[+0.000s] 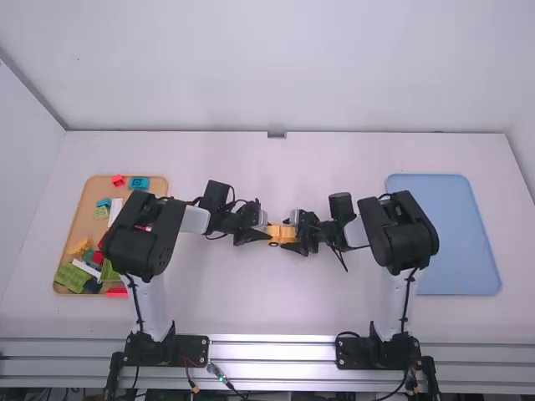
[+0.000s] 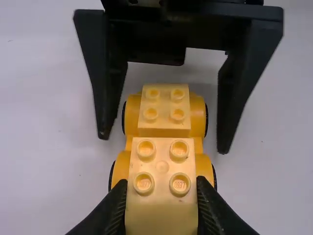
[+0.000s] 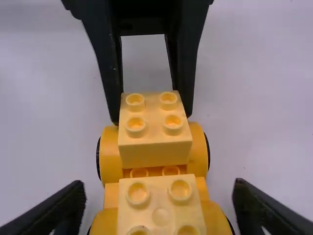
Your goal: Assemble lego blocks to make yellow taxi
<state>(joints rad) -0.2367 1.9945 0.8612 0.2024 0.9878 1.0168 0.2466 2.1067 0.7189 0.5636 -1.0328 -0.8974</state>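
Between the arms, at the table's middle, is a yellow wheeled car base [image 1: 274, 243] with two yellow bricks above it. My left gripper [image 1: 268, 230] comes from the left; in its wrist view the left gripper [image 2: 161, 188] is shut on one 2x2-stud brick [image 2: 162, 166]. My right gripper [image 1: 289, 235] faces it from the right, its fingers spread on both sides of the other brick [image 2: 164, 115]. The right gripper [image 3: 157, 196] stands open around that brick [image 3: 159, 210] in its wrist view. Whether the held brick [image 3: 154, 152] is fully seated I cannot tell.
An orange-brown tray [image 1: 82, 210] at the left holds several coloured bricks, partly under the left arm. On the right lies a blue tray [image 1: 456, 242], beside the right arm. White table surface [image 1: 276, 292] surrounds the car.
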